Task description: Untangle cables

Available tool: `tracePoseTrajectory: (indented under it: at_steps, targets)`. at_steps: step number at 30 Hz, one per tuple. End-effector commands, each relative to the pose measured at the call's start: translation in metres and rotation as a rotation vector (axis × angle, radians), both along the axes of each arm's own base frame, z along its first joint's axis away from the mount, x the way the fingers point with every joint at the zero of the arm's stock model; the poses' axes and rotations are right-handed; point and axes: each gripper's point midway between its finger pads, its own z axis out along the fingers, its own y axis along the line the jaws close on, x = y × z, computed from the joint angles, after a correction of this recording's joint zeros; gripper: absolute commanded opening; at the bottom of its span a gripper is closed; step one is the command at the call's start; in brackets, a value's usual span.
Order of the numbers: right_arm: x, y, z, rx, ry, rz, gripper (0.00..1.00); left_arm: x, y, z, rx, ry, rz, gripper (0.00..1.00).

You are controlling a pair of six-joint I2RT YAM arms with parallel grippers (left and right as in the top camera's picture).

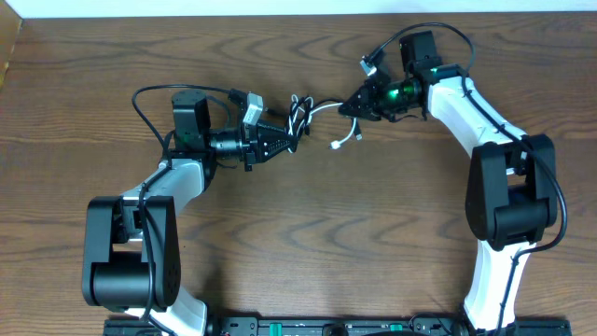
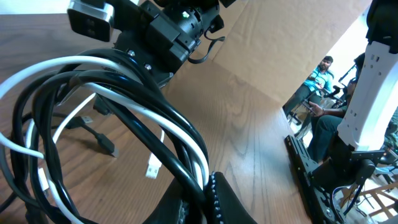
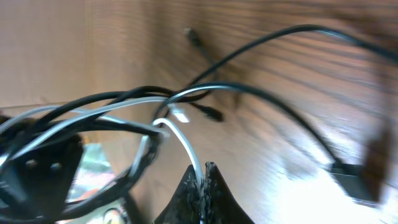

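Observation:
A tangle of thin black and white cables (image 1: 300, 114) hangs between my two grippers over the middle of the wooden table. My left gripper (image 1: 284, 142) is shut on the bundle; in the left wrist view black and white strands (image 2: 155, 118) run between its jaws (image 2: 208, 196). My right gripper (image 1: 353, 105) is shut on the white cable (image 3: 186, 146), which runs into its jaws (image 3: 203, 180). A white plug end (image 1: 337, 144) dangles below the tangle, and it also shows in the left wrist view (image 2: 152, 168). A black plug (image 3: 214, 114) shows in the right wrist view.
The wooden table (image 1: 326, 233) spreads in front of both arms. The left arm base (image 1: 131, 271) and right arm base (image 1: 504, 233) stand near the front edge. People sit beyond the table's side in the left wrist view (image 2: 320, 78).

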Motion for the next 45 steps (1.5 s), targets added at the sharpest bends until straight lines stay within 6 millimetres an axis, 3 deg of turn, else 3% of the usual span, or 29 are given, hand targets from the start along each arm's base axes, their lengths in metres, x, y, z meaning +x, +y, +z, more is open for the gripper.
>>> tracePoseTrajectory:
  at_steps: [1,7,17,24,28,29,31,32,36,40,45]
  targets:
    - [0.008,-0.011,0.0,-0.075,-0.055,-0.026,0.01,0.002,0.004,0.002,-0.001,0.009,0.015,0.08]
    - [0.002,0.008,-0.009,-0.155,-0.075,-0.007,0.01,0.007,0.004,0.006,-0.019,0.137,0.04,0.08]
    - [-0.004,0.033,-0.026,-0.327,-0.134,-0.013,0.01,0.067,0.019,0.031,-0.138,0.45,0.375,0.08]
    - [-0.009,0.054,-0.028,-0.373,-0.201,0.025,0.01,0.083,0.027,0.062,-0.3,0.569,0.447,0.08]
    - [-0.013,0.066,-0.026,-0.375,-0.275,0.099,0.01,0.092,0.033,0.071,-0.416,0.742,0.489,0.08]
    - [-0.014,0.069,-0.025,-0.376,-0.291,0.116,0.05,0.095,0.036,0.071,-0.451,0.806,0.505,0.08]
    - [-0.012,0.07,-0.025,-0.384,-0.313,0.121,0.27,0.098,0.038,0.071,-0.496,0.891,0.519,0.08]
    - [-0.011,0.069,-0.025,-0.392,-0.318,0.116,0.32,0.099,0.039,0.071,-0.512,0.922,0.521,0.08]
    - [-0.008,0.063,-0.028,-0.421,-0.316,0.102,0.38,0.1,0.04,0.071,-0.531,0.961,0.522,0.08]
    - [-0.008,0.057,-0.027,-0.398,-0.289,0.096,0.63,0.1,0.04,0.071,-0.531,0.961,0.522,0.08]
    - [-0.01,0.055,-0.016,-0.26,-0.242,0.119,0.71,0.1,0.039,0.071,-0.53,0.961,0.522,0.08]
